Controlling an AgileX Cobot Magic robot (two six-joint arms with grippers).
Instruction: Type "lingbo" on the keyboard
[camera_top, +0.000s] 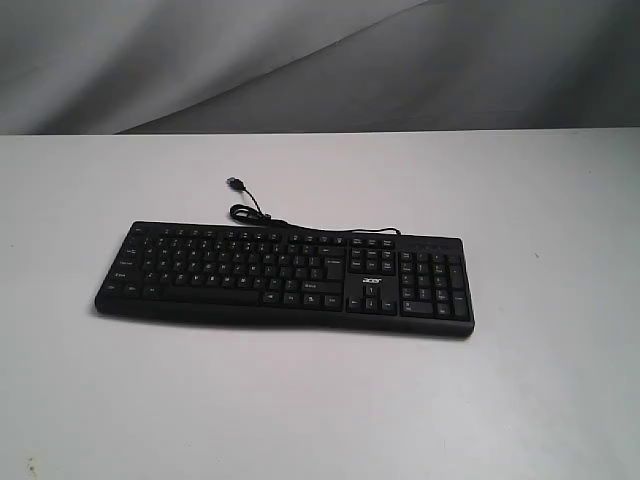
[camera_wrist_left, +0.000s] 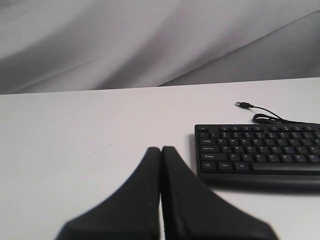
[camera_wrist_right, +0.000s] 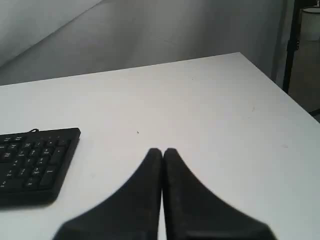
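The left end effector (camera_wrist_left: 161, 150) hangs over the white tabletop (camera_wrist_left: 75, 135), its two black fingers pressed together. To its right lies the keyboard's (camera_wrist_left: 260, 152) left end, apart from it. On the far side, its thin cable (camera_wrist_left: 272, 117) ends in a loose plug (camera_wrist_left: 243, 104).

Lab-style test bench set up against a draped backdrop

A plain white table (camera_top: 560, 400) stands before a creased grey cloth backdrop (camera_top: 300, 60) that screens the room behind. A single black keyboard (camera_top: 285, 275) lies on it, its USB plug (camera_top: 235, 182) loose on the tabletop. A dark metal stand (camera_wrist_right: 290, 45) rises just beyond the table's edge.
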